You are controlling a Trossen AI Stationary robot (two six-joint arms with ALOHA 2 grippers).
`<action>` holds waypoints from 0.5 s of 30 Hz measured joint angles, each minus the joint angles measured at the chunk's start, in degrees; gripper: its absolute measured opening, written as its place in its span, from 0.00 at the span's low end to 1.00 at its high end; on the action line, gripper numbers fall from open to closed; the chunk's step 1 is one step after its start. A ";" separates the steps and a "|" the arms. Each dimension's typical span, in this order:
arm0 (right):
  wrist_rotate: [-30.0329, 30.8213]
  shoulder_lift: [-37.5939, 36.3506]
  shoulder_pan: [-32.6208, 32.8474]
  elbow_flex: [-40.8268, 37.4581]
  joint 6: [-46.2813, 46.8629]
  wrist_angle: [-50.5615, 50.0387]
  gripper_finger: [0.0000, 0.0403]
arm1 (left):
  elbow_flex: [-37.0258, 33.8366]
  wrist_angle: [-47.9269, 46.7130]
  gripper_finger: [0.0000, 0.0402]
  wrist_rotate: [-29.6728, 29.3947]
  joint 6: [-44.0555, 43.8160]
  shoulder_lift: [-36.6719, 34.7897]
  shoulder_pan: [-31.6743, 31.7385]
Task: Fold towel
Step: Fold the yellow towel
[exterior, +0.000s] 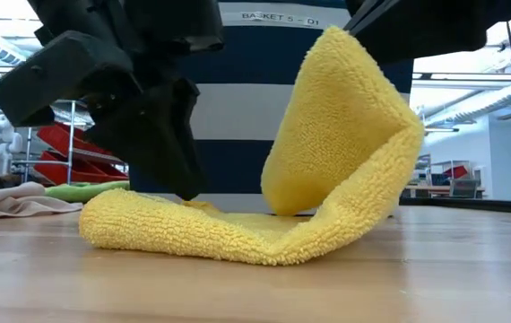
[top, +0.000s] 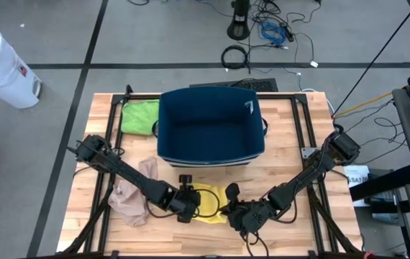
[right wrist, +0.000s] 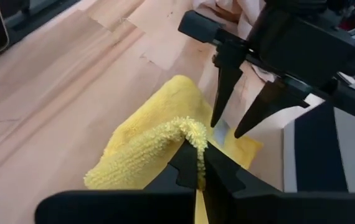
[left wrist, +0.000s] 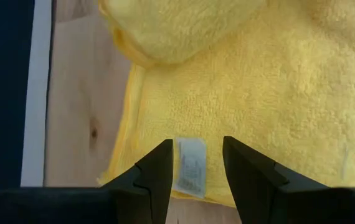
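Near the table's front edge, at six o'clock from the navy basket (top: 211, 126), lies the yellow towel (top: 209, 201), one edge lifted and curling over itself. That raised edge is clenched in the right gripper (right wrist: 199, 163). At the towel's nine o'clock side, the left gripper (left wrist: 196, 165) spreads its fingers over the white label (left wrist: 189, 165). Farther out at nine o'clock sits a beige cloth (top: 129, 198), and a green cloth (top: 140, 116) beside the basket.
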 joint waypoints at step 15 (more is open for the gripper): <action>-0.83 0.04 -1.78 -0.02 -2.56 2.85 0.00 | -0.04 -10.42 0.37 1.40 -7.12 -3.14 -0.72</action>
